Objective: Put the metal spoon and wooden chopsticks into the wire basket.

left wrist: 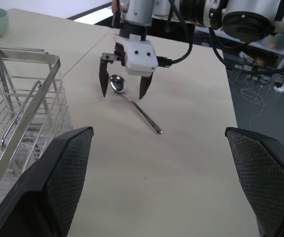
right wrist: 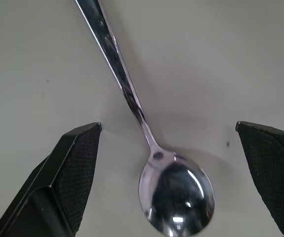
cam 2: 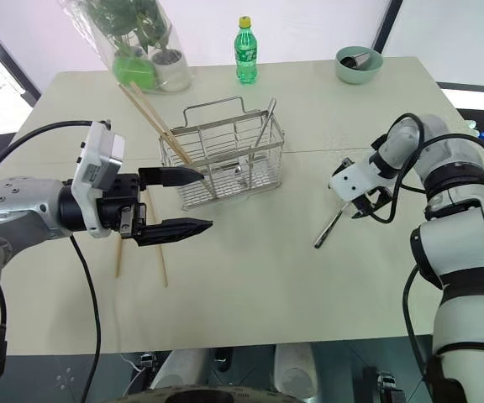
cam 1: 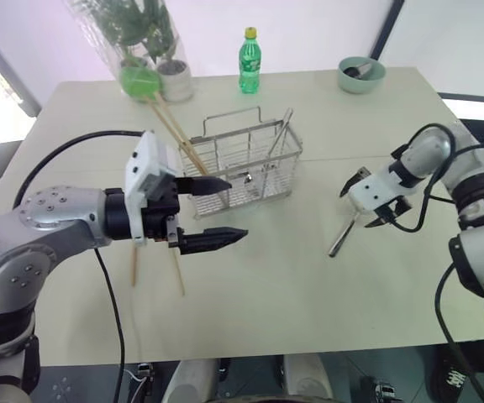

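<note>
The metal spoon lies on the table right of the wire basket, its bowl directly under my right gripper. That gripper points down and is open, one finger on each side of the bowl, apart from it. A pair of wooden chopsticks leans out of the basket's left end, and a metal utensil stands in the basket. Two more chopsticks lie on the table under my left gripper. It hovers open and empty in front of the basket, pointing right.
A green bottle, a green bowl and a wrapped potted plant stand along the far edge of the table. The near edge of the table is bare.
</note>
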